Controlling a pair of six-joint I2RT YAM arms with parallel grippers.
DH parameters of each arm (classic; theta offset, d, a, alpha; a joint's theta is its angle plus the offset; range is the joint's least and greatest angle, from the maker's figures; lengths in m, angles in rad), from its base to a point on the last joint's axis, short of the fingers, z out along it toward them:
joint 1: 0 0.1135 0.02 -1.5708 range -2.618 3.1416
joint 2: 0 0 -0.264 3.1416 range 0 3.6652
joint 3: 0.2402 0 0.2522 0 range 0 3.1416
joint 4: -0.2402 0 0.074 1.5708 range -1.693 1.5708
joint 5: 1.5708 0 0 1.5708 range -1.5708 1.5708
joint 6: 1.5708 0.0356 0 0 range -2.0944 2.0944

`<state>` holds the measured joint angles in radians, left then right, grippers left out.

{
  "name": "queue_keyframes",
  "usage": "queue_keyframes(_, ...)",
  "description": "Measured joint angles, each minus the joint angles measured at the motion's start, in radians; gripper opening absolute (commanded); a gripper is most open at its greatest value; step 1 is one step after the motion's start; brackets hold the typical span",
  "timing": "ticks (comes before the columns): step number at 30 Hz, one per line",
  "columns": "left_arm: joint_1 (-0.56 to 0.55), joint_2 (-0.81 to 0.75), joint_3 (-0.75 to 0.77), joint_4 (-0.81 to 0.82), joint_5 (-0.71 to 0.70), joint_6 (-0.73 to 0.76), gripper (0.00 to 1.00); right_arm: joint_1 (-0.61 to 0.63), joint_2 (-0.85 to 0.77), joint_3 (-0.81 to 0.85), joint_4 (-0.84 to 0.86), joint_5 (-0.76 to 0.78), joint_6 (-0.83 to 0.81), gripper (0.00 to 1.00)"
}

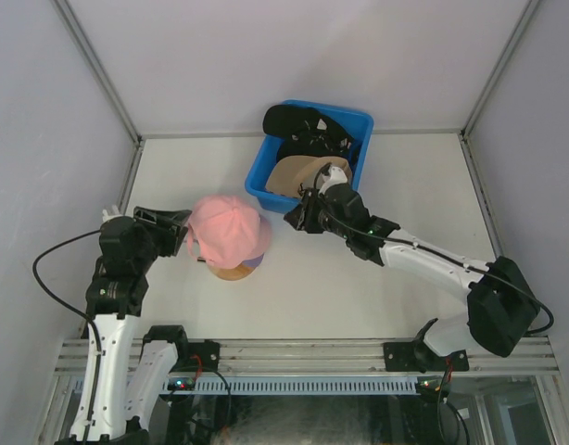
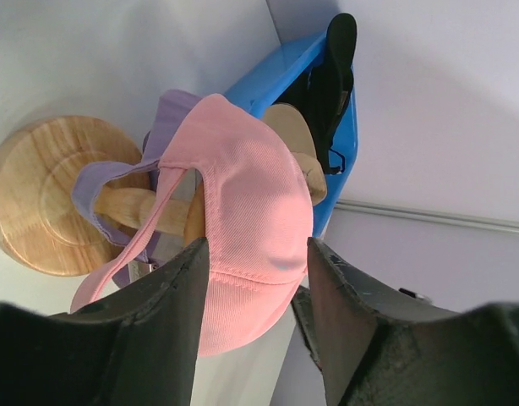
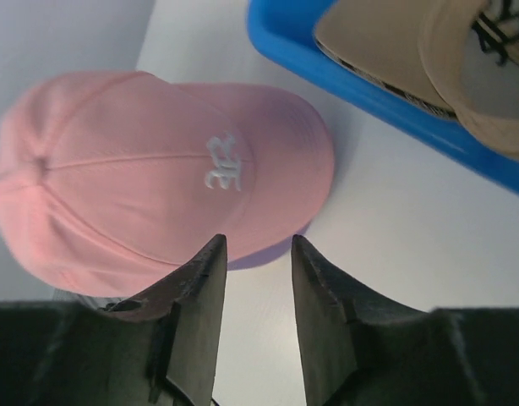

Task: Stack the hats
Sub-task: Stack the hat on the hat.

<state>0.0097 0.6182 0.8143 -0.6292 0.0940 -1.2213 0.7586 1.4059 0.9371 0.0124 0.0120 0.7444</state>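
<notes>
In the top view, we see the pink cap (image 1: pixel 229 232) sitting on the round wooden stand (image 1: pixel 233 272) on the left part of the white table (image 1: pixel 377 287). Its long way runs left to right, and its brim points right, toward the right gripper (image 1: pixel 297 219). That gripper hangs between the cap and the blue bin (image 1: pixel 262 182). The bin sits at the back of the table with a black cap (image 1: pixel 298 122) and a tan cap (image 1: pixel 298 174) in it. The left gripper (image 1: pixel 185 239) is at the back edge of the pink cap. In the left wrist view, the left gripper (image 2: pixel 255 271) has its jaws about half open, one on each side of the back of the pink cap (image 2: pixel 251 194). We cannot tell if they press on it. A lavender cap (image 2: pixel 171 114) sits under the pink one on the wooden stand (image 2: pixel 40 194), and the blue bin (image 2: pixel 276 76) is behind. In the right wrist view, the right gripper (image 3: pixel 257 245) has its jaws apart with nothing between them, just in front of the brim of the pink cap (image 3: pixel 141 186). White stitched letters (image 3: pixel 221 161) are on the front of the cap, but we cannot read them. The tan cap (image 3: pixel 386 51) lies in the blue bin (image 3: pixel 369 89).
</notes>
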Motion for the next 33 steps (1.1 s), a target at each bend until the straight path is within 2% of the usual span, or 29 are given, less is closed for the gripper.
queue_keyframes(6, 0.000, 0.015, 0.000, 0.018, 0.016, -0.009, 0.45, 0.001, 0.001, 0.148, -0.006, -0.087, -0.061, 0.42)
queue_keyframes(12, 0.000, 0.014, 0.000, 0.023, 0.019, -0.011, 0.43, 0.039, 0.037, 0.343, -0.017, -0.156, -0.109, 0.46)
queue_keyframes(23, -0.001, 0.003, -0.005, 0.024, 0.019, -0.009, 0.42, 0.143, 0.232, 0.578, -0.190, -0.209, -0.163, 0.46)
queue_keyframes(28, -0.001, 0.003, -0.023, 0.021, 0.019, -0.007, 0.45, 0.154, 0.278, 0.618, -0.275, -0.205, -0.174, 0.46)
queue_keyframes(33, -0.001, -0.004, -0.031, 0.013, 0.012, 0.001, 0.53, 0.155, 0.324, 0.670, -0.323, -0.204, -0.185, 0.46)
